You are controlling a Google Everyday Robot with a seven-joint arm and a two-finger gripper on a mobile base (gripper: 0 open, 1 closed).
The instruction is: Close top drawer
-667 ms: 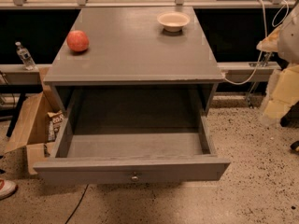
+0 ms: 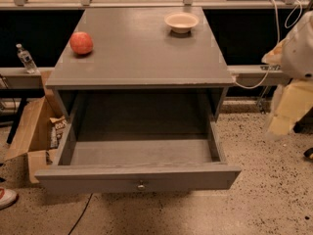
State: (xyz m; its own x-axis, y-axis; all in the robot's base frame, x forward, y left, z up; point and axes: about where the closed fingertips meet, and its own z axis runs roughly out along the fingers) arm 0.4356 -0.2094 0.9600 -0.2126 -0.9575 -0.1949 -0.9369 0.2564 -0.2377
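The top drawer (image 2: 137,177) of the grey cabinet (image 2: 142,58) is pulled far out toward me. It is wide, shallow and empty, with a small round metal knob (image 2: 141,185) at the centre of its flat front. My arm shows as white and pale yellow parts at the right edge. Its lower end, the gripper (image 2: 285,112), hangs to the right of the cabinet, higher than the cabinet top and apart from the drawer.
A red apple (image 2: 81,42) and a small white bowl (image 2: 182,21) stand on the cabinet top. An open cardboard box (image 2: 32,131) sits on the floor at the left. A water bottle (image 2: 25,58) stands on a ledge behind it. White cables (image 2: 254,82) hang at the right.
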